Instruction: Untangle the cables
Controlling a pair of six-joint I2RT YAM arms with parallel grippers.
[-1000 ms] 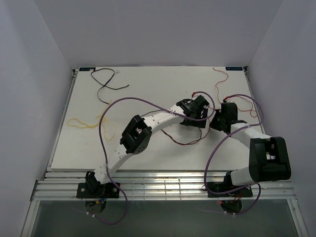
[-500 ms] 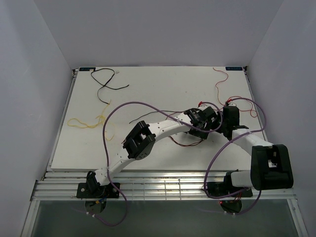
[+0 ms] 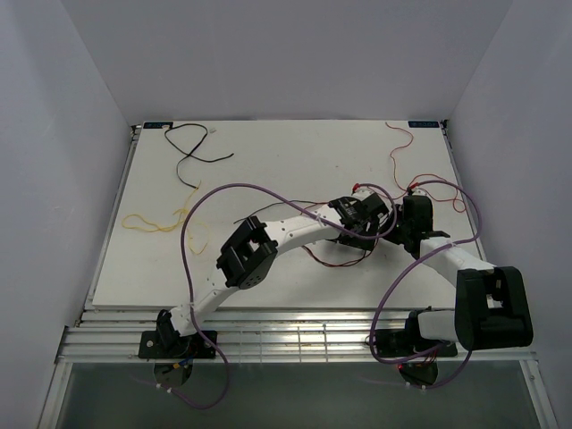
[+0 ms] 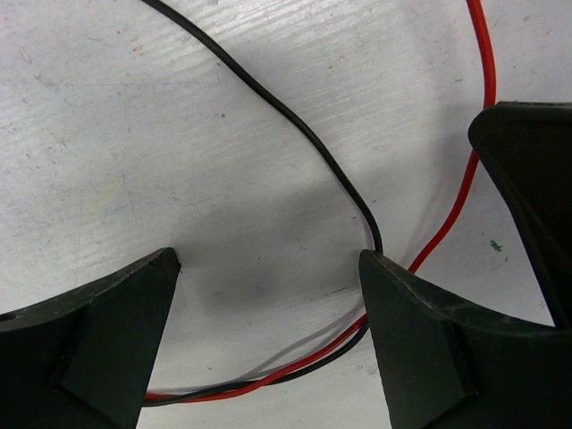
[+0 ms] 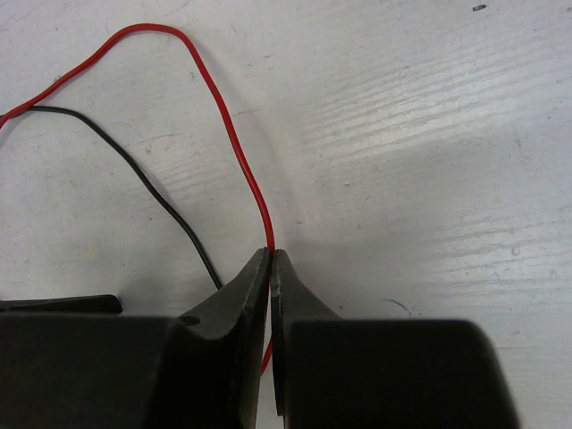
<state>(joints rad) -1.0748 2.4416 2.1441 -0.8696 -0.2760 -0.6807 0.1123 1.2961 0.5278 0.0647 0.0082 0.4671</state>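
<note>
In the left wrist view my left gripper (image 4: 268,268) is open and low over the white table. A black cable (image 4: 295,116) and a red cable (image 4: 456,201) run side by side between its fingers. In the right wrist view my right gripper (image 5: 271,255) is shut on the red cable (image 5: 228,125), with the black cable (image 5: 152,192) just to its left. In the top view the left gripper (image 3: 365,216) and right gripper (image 3: 407,219) sit close together at the table's right middle. A dark red-brown cable (image 3: 344,259) loops out below them.
A black cable (image 3: 192,147) lies at the back left, a yellow cable (image 3: 152,221) at the left edge and a red cable (image 3: 399,147) at the back right. Thick purple cables (image 3: 223,188) arc along both arms. Walls enclose the table (image 3: 268,170).
The left gripper has moved slightly nearer to me. A stretch of black cable now shows left of the left gripper.
</note>
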